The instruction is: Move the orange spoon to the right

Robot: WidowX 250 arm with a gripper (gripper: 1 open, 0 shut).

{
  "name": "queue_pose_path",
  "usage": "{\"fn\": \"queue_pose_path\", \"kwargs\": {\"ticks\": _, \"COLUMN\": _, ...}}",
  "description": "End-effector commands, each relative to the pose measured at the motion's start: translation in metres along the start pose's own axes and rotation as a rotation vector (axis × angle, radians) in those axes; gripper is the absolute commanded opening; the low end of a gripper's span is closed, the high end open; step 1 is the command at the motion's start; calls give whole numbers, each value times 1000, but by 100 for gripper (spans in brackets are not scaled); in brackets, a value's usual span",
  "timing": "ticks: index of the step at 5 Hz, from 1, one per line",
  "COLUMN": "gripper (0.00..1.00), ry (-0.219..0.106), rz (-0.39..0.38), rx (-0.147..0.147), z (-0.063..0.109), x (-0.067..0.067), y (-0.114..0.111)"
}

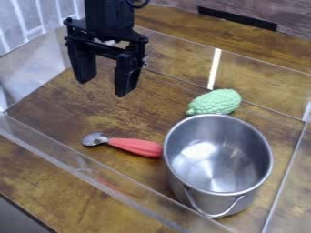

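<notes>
The orange spoon (125, 145) lies flat on the wooden table, its red-orange handle pointing right toward the pot and its small silver bowl at the left end. My gripper (104, 82) hangs above the table at the upper left, pointing down, its two black fingers (125, 80) spread apart with nothing between them. It is well above and behind the spoon, not touching it.
A steel pot (219, 162) stands upright just right of the spoon, its rim near the handle's tip. A bumpy green toy vegetable (215, 102) lies behind the pot. Clear plastic walls (73, 159) border the wooden table on all sides.
</notes>
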State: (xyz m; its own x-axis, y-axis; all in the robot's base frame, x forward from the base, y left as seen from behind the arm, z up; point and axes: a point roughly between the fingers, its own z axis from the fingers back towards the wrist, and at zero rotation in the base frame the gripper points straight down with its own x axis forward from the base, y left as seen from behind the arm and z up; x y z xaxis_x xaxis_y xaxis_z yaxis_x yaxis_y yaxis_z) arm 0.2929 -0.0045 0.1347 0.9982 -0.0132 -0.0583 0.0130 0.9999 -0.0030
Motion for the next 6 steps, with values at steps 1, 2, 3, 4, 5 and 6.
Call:
{"fn": "queue_pose_path", "kwargs": {"ticks": 1, "gripper": 100, "ry": 1, "rz": -1, "rx": 5, "z": -2, "x": 4, "y": -5}}
{"fn": "queue_pose_path", "kwargs": {"ticks": 2, "gripper": 100, "ry": -14, "rz": 2, "rx": 11, "z": 2, "x": 9, "y": -7}}
{"fn": "queue_pose_path", "kwargs": {"ticks": 3, "gripper": 100, "ry": -20, "rz": 35, "rx": 10, "z": 8, "x": 13, "y": -2}}
{"fn": "queue_pose_path", "kwargs": {"ticks": 4, "gripper": 100, "ry": -13, "rz": 67, "rx": 6, "z": 12, "x": 14, "y": 2}}
{"fn": "queue_pose_path", "kwargs": {"ticks": 5, "gripper": 100, "ry": -6, "rz": 78, "rx": 3, "z": 13, "x": 15, "y": -1}}
{"fn": "queue_pose_path", "kwargs": {"ticks": 6, "gripper": 100, "ry": 7, "rz": 86, "rx": 4, "z": 12, "x": 17, "y": -5}}
